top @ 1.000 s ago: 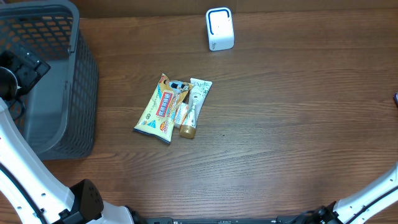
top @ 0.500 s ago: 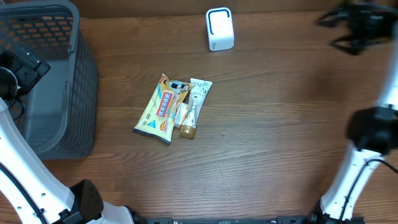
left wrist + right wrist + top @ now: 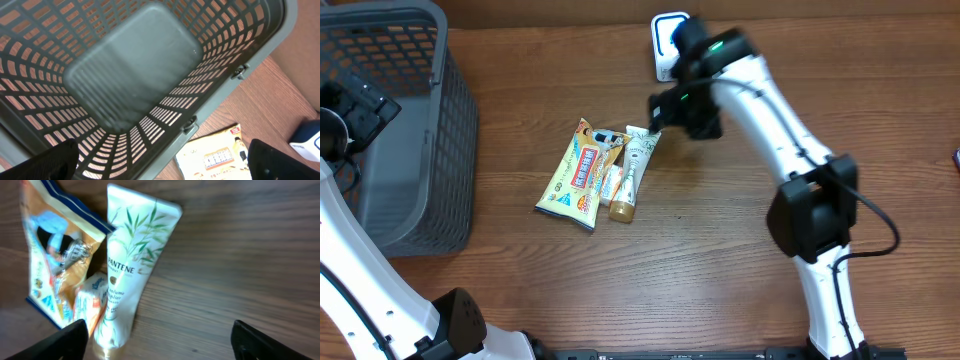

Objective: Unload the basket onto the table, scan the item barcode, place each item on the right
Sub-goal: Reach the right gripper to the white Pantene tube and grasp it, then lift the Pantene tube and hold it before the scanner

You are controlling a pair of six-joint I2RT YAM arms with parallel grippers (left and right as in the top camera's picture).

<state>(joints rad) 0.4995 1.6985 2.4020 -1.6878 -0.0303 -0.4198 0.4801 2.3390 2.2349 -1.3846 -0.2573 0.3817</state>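
The Pantene tube [image 3: 131,275] lies flat mid-table, touching a small orange pack [image 3: 611,182] and a yellow packet [image 3: 576,175] on its left. My right gripper [image 3: 160,342] hangs just over its flat end, jaws spread wide and holding nothing, the arm stretched forward across the white scanner [image 3: 663,45] (partly hidden). My left gripper [image 3: 165,162] hovers, equally spread, over the grey basket [image 3: 420,130]. The table [image 3: 740,270] is brown wood.

A brown wooden table [image 3: 650,270] is carrying a grey plastic mesh basket [image 3: 455,130] at its left and a white boxy scanner [image 3: 663,60] at the far edge. Lying side by side mid-table are a yellow snack packet [image 3: 575,175], a small orange-and-white sachet [image 3: 611,183] and a white gold-capped tube [image 3: 632,170].
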